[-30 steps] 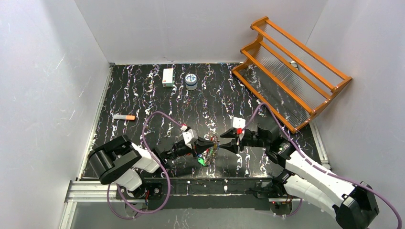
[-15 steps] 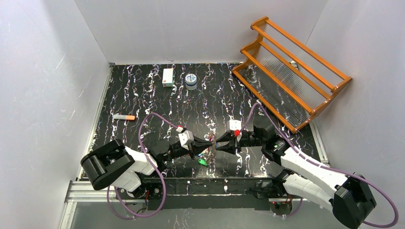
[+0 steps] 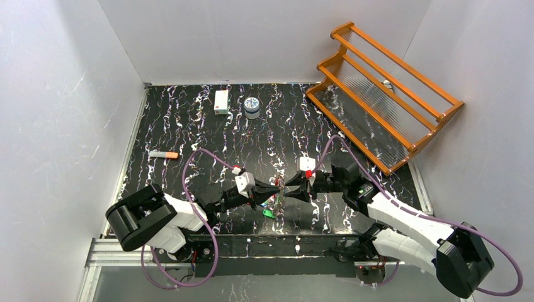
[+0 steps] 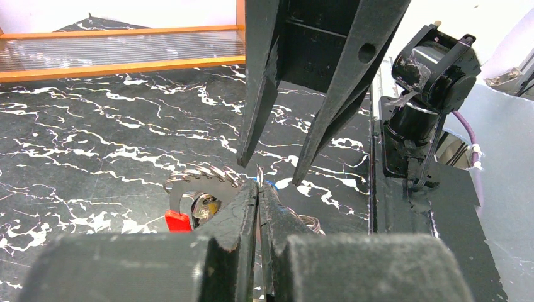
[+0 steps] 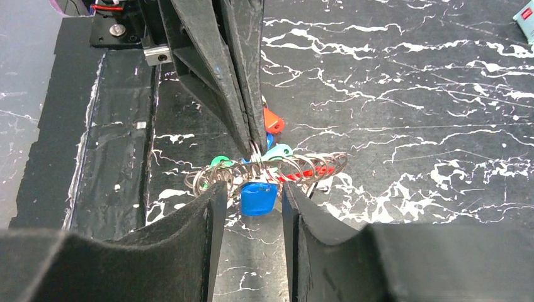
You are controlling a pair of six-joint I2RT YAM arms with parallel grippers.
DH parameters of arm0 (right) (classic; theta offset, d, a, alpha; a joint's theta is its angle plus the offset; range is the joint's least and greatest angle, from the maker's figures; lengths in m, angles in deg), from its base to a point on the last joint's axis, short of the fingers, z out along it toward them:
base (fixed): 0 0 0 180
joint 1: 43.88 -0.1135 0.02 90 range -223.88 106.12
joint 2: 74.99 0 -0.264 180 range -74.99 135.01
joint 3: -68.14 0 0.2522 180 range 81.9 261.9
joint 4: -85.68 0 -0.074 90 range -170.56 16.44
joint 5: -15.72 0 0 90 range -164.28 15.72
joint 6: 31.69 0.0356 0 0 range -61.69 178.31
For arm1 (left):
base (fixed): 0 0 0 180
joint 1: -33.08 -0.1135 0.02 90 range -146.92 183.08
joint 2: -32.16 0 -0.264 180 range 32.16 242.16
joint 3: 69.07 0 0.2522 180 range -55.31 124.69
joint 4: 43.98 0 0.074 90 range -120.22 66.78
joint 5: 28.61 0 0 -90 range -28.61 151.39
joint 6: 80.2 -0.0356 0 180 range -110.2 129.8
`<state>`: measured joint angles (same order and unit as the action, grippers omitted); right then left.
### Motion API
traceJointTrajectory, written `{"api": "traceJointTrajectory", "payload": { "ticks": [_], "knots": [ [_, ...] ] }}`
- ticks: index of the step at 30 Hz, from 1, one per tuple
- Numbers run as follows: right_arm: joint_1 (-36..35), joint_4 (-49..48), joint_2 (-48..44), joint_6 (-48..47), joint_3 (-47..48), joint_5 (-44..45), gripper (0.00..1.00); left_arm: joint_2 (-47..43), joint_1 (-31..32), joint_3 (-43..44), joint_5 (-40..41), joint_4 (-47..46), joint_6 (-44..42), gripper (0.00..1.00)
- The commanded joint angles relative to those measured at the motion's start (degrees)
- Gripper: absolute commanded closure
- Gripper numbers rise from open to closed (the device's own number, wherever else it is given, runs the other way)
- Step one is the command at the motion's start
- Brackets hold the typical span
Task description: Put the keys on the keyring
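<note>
Right arm (image 3: pixel 403 220) has reached farther left, right jaws apart astride the keys (image 5: pixel 258 198); left jaws clamp the keyring (image 4: pixel 211 174).

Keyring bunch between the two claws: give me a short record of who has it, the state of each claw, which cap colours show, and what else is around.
holder: left claw, tips pinched on the keyring wire
left claw state: shut
right claw state: open, one finger on each side of the blue-capped key, small gaps showing
other caps seen: red cap, green cap
elsewhere: orange rack, white box, round tin, orange-tipped marker
</note>
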<state>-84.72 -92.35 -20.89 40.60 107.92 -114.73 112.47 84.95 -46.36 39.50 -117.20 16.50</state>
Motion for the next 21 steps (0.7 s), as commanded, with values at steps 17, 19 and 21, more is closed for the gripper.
{"api": "traceJointTrajectory", "payload": {
  "ticks": [17,19,21],
  "knots": [
    [0.28,-5.61,2.73,2.01,0.99,-0.39,0.83,-1.69,0.08,0.29,-0.26,-11.01,0.33,1.00],
    [0.26,-5.33,2.93,2.16,0.96,0.38,0.90,-1.73,0.12,0.29,-0.27,-11.02,0.33,1.00],
    [0.27,-4.90,3.25,2.16,0.92,1.02,0.95,-1.74,0.07,0.28,-0.25,-11.02,0.33,1.00]
  ]
}}
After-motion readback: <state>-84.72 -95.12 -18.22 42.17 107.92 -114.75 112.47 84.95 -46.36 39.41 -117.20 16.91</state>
